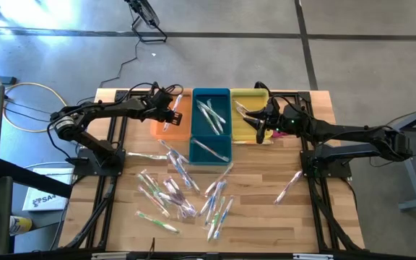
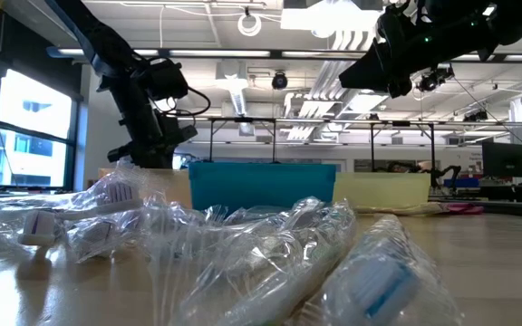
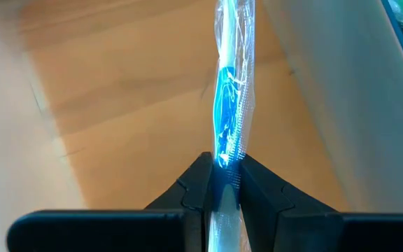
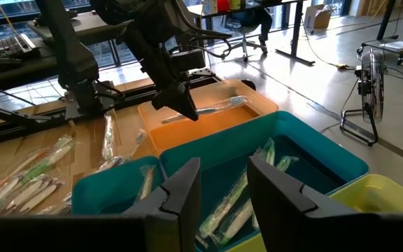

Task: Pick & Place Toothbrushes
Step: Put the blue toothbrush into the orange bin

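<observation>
Toothbrushes sorted into three bins, one held over the orange bin.

High view: left gripper (image 1: 169, 110) sits over the orange bin (image 1: 173, 124) at about 11 o'clock from table centre, clamped on a wrapped blue-handled toothbrush (image 1: 172, 114); right gripper (image 1: 260, 120) hovers over the yellow bin (image 1: 250, 97) at about 1 o'clock, nothing visibly held; teal bin (image 1: 211, 97) at 12 o'clock holds several toothbrushes, and the loose toothbrushes (image 1: 179, 189) lie scattered toward 6 o'clock. Low view: wrapped toothbrushes fill the foreground, bins stand behind. Left wrist view: fingers (image 3: 194, 185) are pinched on the blue toothbrush's wrapper above the orange bin's floor. Right wrist view: right fingers (image 4: 180, 185) stand apart and empty over the yellow bin.
</observation>
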### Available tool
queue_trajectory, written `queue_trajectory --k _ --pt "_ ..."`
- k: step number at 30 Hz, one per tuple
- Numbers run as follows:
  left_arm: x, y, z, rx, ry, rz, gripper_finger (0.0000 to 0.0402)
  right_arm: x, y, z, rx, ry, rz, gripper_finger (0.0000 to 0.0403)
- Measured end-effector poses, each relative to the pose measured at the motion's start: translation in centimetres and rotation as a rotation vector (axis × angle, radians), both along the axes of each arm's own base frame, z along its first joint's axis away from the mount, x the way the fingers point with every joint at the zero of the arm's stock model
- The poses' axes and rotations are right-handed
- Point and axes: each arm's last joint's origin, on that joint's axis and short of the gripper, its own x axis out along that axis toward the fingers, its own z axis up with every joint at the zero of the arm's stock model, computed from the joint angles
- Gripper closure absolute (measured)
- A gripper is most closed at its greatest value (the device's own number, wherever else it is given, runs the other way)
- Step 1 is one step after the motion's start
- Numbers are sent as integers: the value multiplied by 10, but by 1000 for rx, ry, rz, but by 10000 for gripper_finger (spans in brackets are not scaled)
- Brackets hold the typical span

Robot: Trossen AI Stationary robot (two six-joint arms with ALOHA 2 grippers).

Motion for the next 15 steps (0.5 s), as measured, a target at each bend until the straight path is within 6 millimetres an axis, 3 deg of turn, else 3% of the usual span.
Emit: queue_trajectory --k 15 --pt "-2 0 -1 20 37 46 352 0 0 0 0 0 0 292"
